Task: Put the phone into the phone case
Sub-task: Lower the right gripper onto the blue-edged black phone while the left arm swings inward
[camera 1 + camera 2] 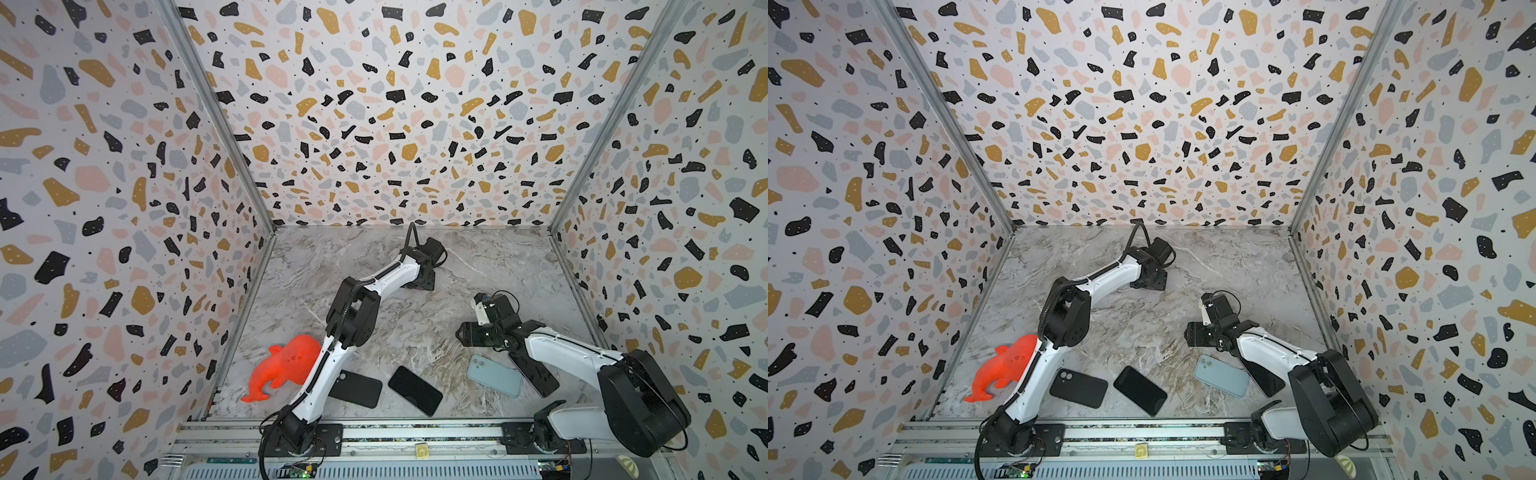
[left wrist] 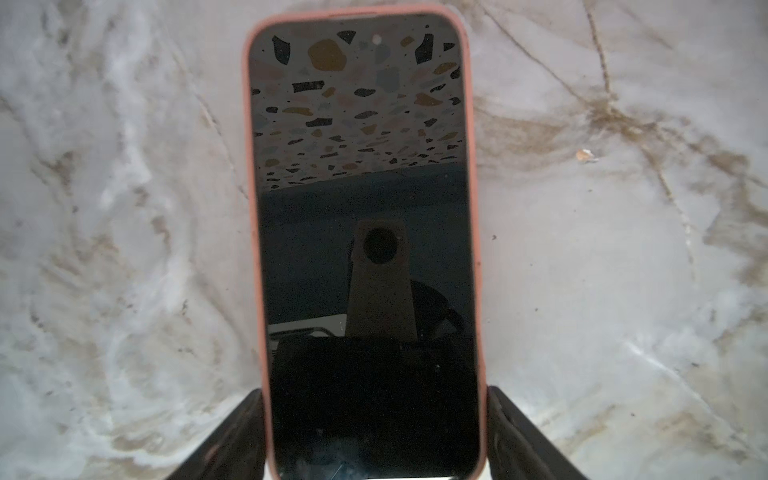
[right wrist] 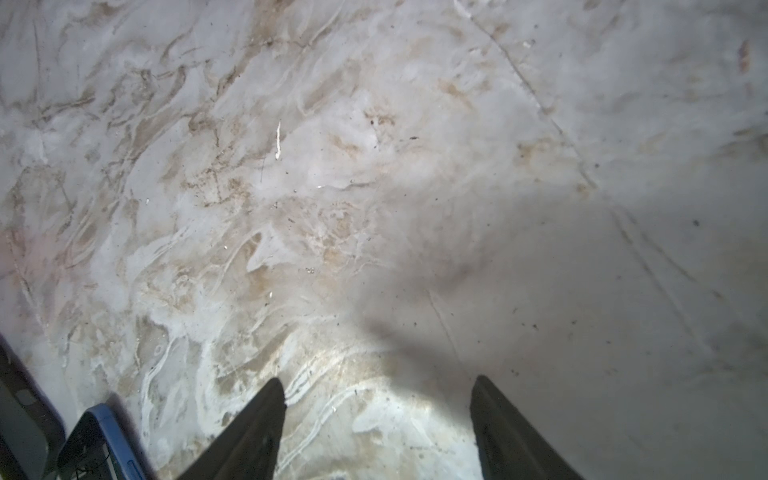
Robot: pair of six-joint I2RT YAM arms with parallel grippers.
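Step in hand -- judged as the tail end of insertion. In the left wrist view the phone (image 2: 361,208) sits screen-up inside a pink phone case (image 2: 254,208), the rim showing all round the part in view. The left gripper (image 2: 374,395) has a finger close against each long side. I cannot tell whether they pinch or merely flank it, nor whether it rests on the surface (image 2: 623,291) or hangs just above. In both top views the arm hides this phone, far back near the middle.

The right gripper (image 3: 376,419) is spread and empty over bare marble.

Next move, my guess: spread the left jaws wider and lift straight clear, without dragging the cased phone.

Surface: grey-brown marble pattern, scuffed. Along the near edge lie an orange toy whale (image 1: 286,365), a black phone case (image 1: 357,388), a black phone (image 1: 415,390), a pale blue-green phone (image 1: 494,376) back-up, and another dark phone (image 1: 536,374) partly under the right arm.

Room: terrazzo-print walls (image 1: 395,104) on three sides -- aluminium rail (image 1: 415,432) in front.
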